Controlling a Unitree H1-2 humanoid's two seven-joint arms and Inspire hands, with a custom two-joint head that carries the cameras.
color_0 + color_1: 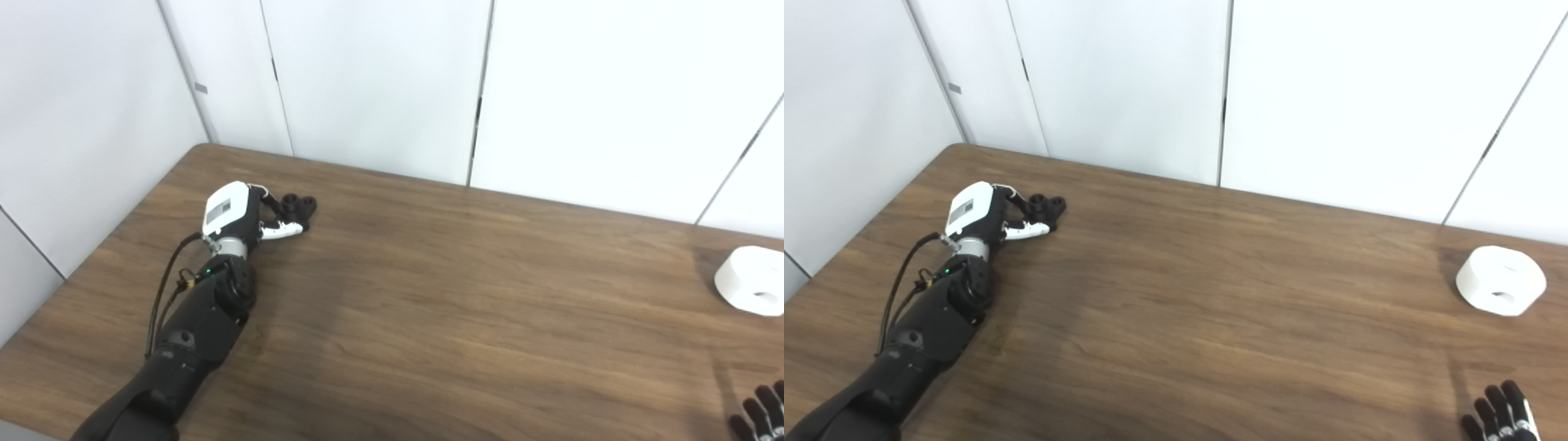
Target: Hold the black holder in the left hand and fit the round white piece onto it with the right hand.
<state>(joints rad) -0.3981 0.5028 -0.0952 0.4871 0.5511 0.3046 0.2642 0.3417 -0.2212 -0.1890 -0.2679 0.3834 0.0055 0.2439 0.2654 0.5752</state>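
Observation:
The black holder (299, 207) lies on the wooden table (429, 294) at the far left. My left hand (245, 214) reaches it from the near side. The dark fingers touch its left end and the white thumb (283, 230) stretches straight along its near side, gripping it between them. The round white piece (752, 280), with a hole in its side, sits on the table at the far right. Only the fingertips (1500, 413) of my right hand (761, 416) show at the bottom right corner, spread apart, holding nothing, well short of the white piece.
White wall panels (380, 86) stand close behind the table's far edge. The table's left edge runs diagonally beside my left arm (184, 331). A wide stretch of bare wood lies between the holder and the white piece.

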